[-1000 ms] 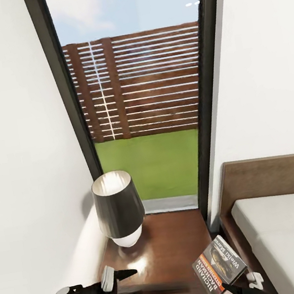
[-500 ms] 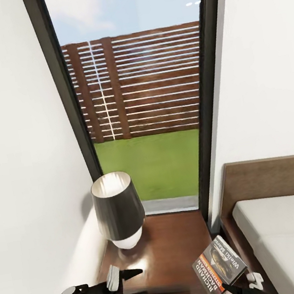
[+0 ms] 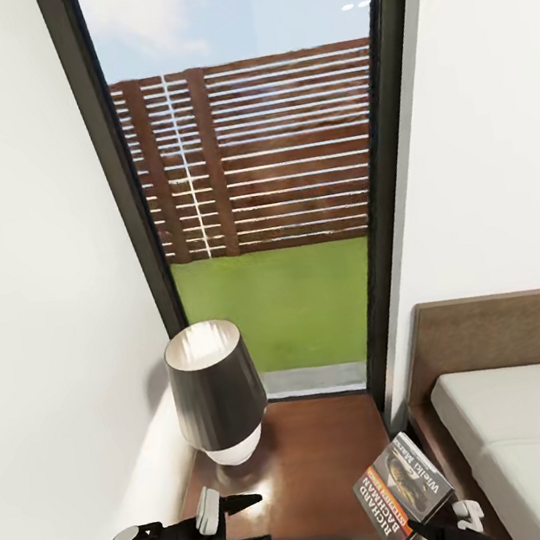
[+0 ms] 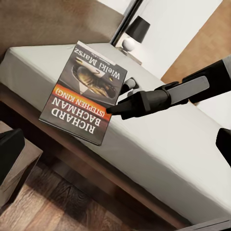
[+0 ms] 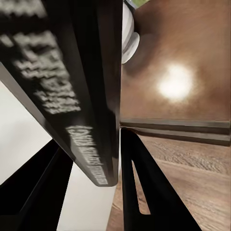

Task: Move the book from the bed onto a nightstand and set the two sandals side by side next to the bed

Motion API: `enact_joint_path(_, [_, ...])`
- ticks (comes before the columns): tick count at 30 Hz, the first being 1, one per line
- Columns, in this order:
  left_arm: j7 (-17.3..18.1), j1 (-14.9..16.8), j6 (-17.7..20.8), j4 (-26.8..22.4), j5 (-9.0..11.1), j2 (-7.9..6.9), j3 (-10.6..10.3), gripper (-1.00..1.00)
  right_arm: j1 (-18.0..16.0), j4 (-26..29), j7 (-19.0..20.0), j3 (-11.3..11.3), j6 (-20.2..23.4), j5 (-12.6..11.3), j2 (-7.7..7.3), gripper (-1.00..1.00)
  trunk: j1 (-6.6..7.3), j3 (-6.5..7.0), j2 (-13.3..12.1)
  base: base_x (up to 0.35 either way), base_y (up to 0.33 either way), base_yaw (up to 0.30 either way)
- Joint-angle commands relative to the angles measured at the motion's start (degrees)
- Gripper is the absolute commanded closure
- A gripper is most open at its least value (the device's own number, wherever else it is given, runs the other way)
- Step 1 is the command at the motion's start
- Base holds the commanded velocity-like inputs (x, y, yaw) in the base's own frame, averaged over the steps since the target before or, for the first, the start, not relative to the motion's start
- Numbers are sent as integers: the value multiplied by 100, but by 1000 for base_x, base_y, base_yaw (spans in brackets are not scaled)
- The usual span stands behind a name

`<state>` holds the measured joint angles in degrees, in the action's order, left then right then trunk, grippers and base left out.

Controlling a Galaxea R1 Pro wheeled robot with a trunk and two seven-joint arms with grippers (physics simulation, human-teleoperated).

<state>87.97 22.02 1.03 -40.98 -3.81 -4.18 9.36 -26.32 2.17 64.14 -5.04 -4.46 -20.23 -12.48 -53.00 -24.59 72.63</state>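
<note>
The small thin paperback book (image 3: pixel 401 483) with a dark cover, an orange band and a pale round picture is held up in the air, tilted, above the front right corner of the small square reddish-brown wooden nightstand (image 3: pixel 311 465) with a glossy top. The black right gripper (image 3: pixel 428 531) is clamped on the book's lower edge; in the right wrist view its two dark fingers (image 5: pixel 142 187) sit either side of the blurred dark book (image 5: pixel 77 86), with the nightstand's shiny top (image 5: pixel 187 62) beyond.

In the left wrist view the cover (image 4: pixel 84 91) reads "RICHARD BACHMAN" in white, "(STEPHEN KING)" on the orange band, and "Wielki Marsz" at the far end of the cover. There the right gripper's (image 4: pixel 115 108) pointed finger lies on the front cover near the orange band, and behind the book stretches the very wide low bed (image 4: pixel 159 139) with a smooth off-white mattress and dark brown wooden base.

The black left gripper (image 3: pixel 251 524) hovers at the nightstand's front left corner, its two pointed fingers spread apart and holding nothing. A table lamp (image 3: pixel 217 397) with a dark grey shade and rounded white base stands at the nightstand's back left corner. Behind it rises a tall dark-framed window (image 3: pixel 259 175) showing grass and a slatted wooden fence. The bed (image 3: pixel 525 429) with its brown headboard lies just beside the nightstand's right edge.
</note>
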Motion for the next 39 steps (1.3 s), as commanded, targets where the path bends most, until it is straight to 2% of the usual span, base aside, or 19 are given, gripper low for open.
enact_joint_path(1, [27, 4, 11, -4, -40, 5, 23, -100, -5, -6, 11, -50, -47, 55, 0, 100, -2, -6, 3, 243, 0, 0])
enact_joint_path(12, [27, 4, 11, 2, -40, 5, 27, -100, -5, -6, 11, -50, -47, 55, 0, 100, -2, -6, 3, 276, 0, 2])
enact_joint_path(24, [28, 4, 11, 6, -40, 5, 22, -100, -5, -6, 7, -50, -47, 55, 3, 100, -2, -6, 3, 20, 0, 200])
enact_joint_path(31, [24, 4, 11, 10, -40, 12, 22, -100, -5, -6, 11, -51, -47, 55, 0, 100, -2, -6, 3, 1, 0, 41])
enact_joint_path(34, [19, 4, 11, 11, -48, 99, 29, -100, -5, -6, 4, -50, -47, 55, 4, 100, -2, -6, 3, 160, 0, 3])
enact_joint_path(39, [19, 4, 11, 11, -49, 118, 31, -100, -5, -1, 22, -50, -27, 55, 24, 100, -2, -6, 3, 137, 0, 0])
